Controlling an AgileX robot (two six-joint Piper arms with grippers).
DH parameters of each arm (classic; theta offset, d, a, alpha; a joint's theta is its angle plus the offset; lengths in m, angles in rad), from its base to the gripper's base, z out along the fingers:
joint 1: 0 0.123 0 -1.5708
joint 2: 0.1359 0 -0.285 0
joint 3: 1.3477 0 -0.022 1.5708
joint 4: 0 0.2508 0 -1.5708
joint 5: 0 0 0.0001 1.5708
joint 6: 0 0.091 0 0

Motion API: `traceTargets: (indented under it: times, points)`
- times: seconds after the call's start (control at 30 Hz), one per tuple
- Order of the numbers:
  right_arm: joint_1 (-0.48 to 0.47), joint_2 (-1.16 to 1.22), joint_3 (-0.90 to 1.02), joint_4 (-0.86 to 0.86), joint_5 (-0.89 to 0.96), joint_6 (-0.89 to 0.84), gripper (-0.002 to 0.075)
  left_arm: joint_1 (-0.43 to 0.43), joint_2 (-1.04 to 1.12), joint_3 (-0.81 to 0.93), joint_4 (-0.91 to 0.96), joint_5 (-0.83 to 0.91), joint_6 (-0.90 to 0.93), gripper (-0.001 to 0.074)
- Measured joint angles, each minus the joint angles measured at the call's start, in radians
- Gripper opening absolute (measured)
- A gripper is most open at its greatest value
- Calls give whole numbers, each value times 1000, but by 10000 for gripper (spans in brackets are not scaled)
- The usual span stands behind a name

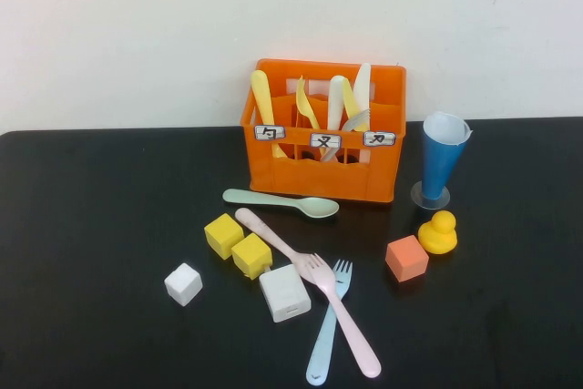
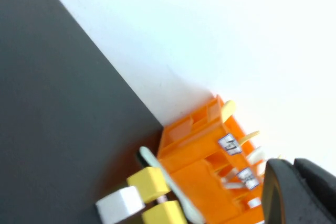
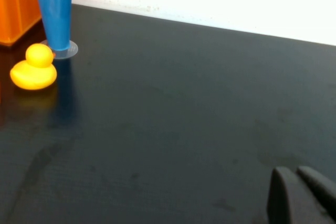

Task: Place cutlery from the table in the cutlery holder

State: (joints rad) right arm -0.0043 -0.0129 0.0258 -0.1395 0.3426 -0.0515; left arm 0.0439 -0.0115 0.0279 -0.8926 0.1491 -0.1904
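Observation:
The orange cutlery holder [image 1: 323,148] stands at the back middle of the table, with yellow and white pieces upright in it. It also shows in the left wrist view [image 2: 199,153]. A light-blue fork [image 1: 325,334] and a pale-pink fork [image 1: 346,321] lie crossed at the front. Another pale-pink piece [image 1: 269,236] and a pale-green spoon [image 1: 282,202] lie in front of the holder. Neither arm shows in the high view. My left gripper [image 2: 293,165] is shut and empty, left of the holder. My right gripper [image 3: 295,172] is shut and empty above bare table, right of the duck.
Two yellow cubes [image 1: 237,245], a small white cube [image 1: 183,283] and a larger white block [image 1: 284,292] lie left of the forks. An orange cube [image 1: 406,258], a yellow duck [image 1: 438,232] and a blue cone cup [image 1: 441,159] stand to the right.

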Motion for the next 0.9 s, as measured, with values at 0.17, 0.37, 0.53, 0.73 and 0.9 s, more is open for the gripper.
traceTargets:
  times: [0.17, 0.37, 0.53, 0.73, 0.9]
  points:
    - [0, 0, 0, 0, 0, 0, -3, 0, 14, -67, 27, 112, 198, -1]
    - [0, 0, 0, 0, 0, 0, -3, 0, 240, -319, 269, 376, 354, -1]
    - [0, 0, 0, 0, 0, 0, -3, 0, 503, -546, 468, 591, 458, -1]
    - [0, 0, 0, 0, 0, 0, -3, -2, 822, -770, 515, 754, 582, -1]
    - [0, 0, 0, 0, 0, 0, -3, -130, 1050, -890, 476, 785, 657, -1]
